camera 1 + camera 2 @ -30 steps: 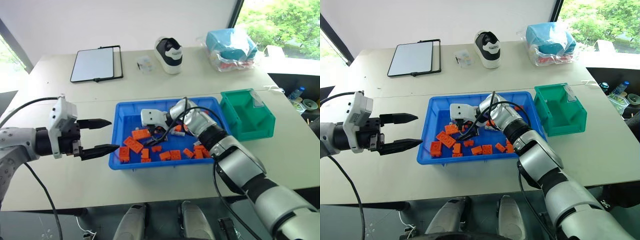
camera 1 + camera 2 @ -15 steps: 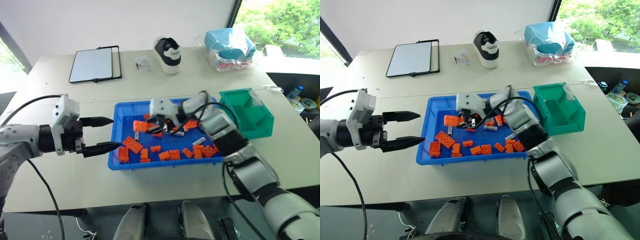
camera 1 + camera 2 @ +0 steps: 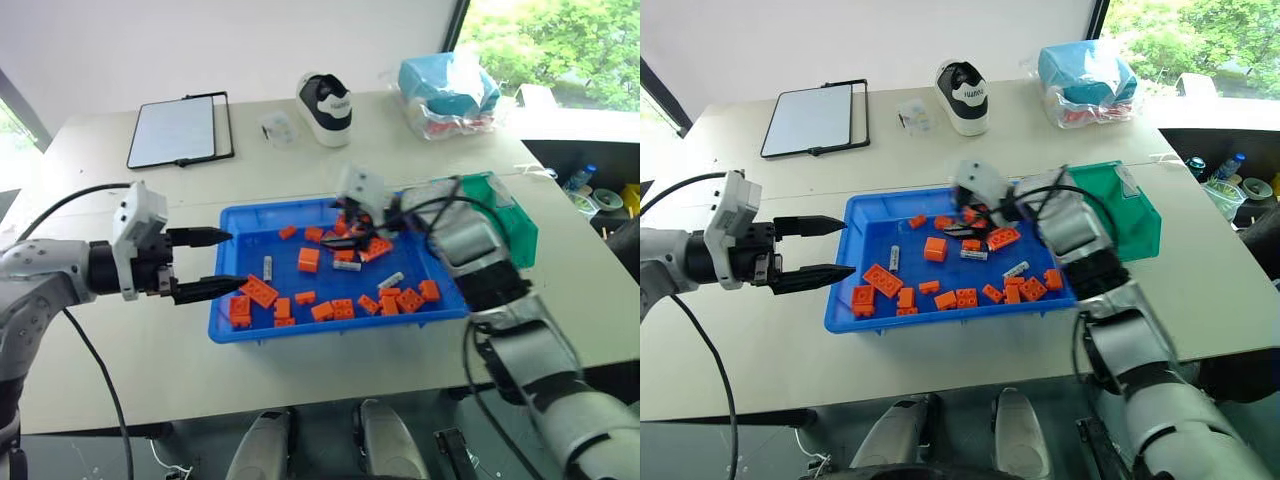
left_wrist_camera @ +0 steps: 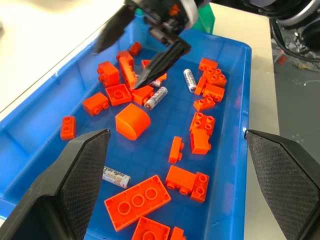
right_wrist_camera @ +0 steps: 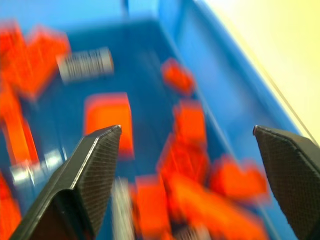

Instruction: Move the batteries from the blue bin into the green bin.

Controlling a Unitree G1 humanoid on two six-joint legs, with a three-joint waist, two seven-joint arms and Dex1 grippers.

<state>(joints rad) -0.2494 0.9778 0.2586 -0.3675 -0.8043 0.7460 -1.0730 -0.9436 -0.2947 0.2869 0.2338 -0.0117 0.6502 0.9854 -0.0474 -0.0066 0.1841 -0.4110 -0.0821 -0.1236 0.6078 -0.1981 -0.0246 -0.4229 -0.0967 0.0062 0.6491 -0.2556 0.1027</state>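
Batteries (image 4: 156, 98) lie in the blue bin (image 3: 225, 300); both grippers, left (image 3: 218, 263) and right (image 4: 142, 47), gape empty.

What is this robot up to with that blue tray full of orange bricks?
It is sorting batteries out of the blue bin into the green bin. The right gripper hangs over the bin's far side, jaws wide open and holding nothing. The left gripper hovers open at the bin's left rim. At least three batteries lie among the orange bricks in the bin.
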